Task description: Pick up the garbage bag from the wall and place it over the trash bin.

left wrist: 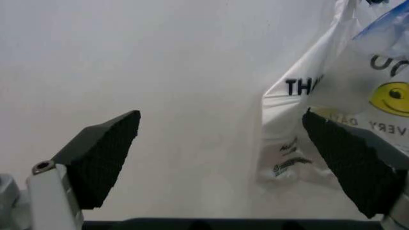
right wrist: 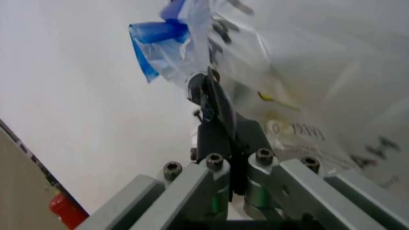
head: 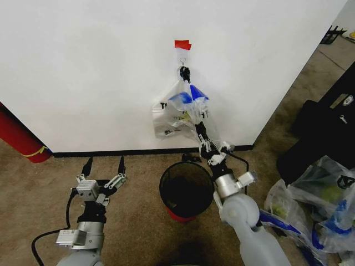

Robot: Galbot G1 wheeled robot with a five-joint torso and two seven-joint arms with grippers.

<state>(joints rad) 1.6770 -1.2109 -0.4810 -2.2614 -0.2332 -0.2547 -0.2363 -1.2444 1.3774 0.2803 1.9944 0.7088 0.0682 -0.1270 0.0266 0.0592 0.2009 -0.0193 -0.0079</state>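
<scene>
Honestly, I saw the right gripper [head: 198, 123] clenched on the garbage bag [head: 180, 113], which hung from the metal hook [head: 182, 62] above the trash bin [head: 186, 189], and I feared a sideways pull would tear the thin plastic rather than unhook it, while the left gripper [head: 104, 163] waited spread beside the bin.

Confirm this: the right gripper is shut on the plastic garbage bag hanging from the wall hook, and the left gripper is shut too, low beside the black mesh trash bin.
One error: the left gripper is open, its fingers spread wide in the left wrist view. The rest holds: the right gripper is shut on the translucent blue-patched garbage bag, with the black wire-mesh trash bin below.
</scene>
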